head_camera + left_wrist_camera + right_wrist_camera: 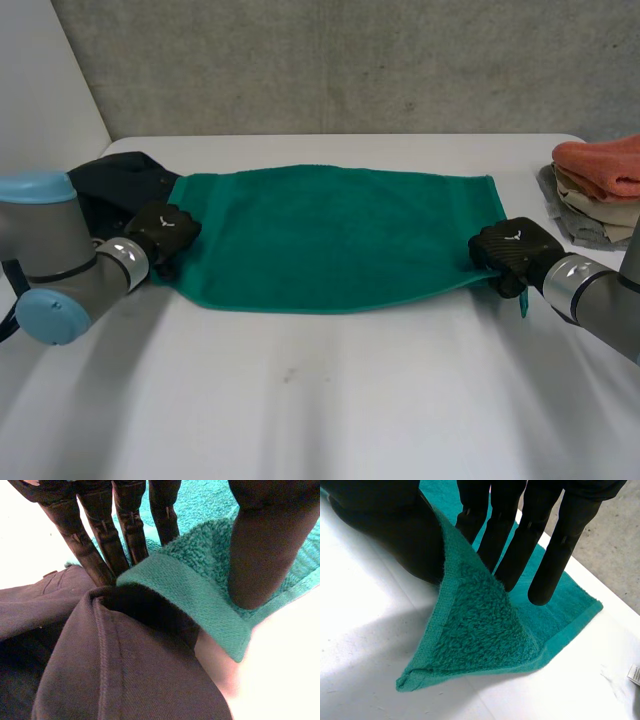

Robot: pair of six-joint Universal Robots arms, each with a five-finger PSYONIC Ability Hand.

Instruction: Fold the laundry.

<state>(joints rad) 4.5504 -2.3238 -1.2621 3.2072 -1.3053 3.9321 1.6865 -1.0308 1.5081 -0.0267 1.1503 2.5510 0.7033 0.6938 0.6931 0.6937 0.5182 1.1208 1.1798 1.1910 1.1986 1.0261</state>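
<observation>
A green towel [330,235] lies spread lengthwise across the white tabletop [320,400], with a robot hand at each near corner. The left robot hand [165,232] has the towel's near left corner between its open thumb and fingers, where the hem rides up over a dark garment [120,180] bunched at that end. The right robot hand [510,250] clamps the near right corner, and that corner is raised off the tabletop into a peak. The rest of the towel is flat, its far edge running parallel to the wall.

Judged from how things lie, the job is at an early stage: only the right corner is gripped, and no fold of this towel can be seen yet. The near edge has to be carried over to the far one. A stack of folded cloths [600,190] sits at the far right, apparently finished, while the dark garment looks unfolded and waiting its turn.
</observation>
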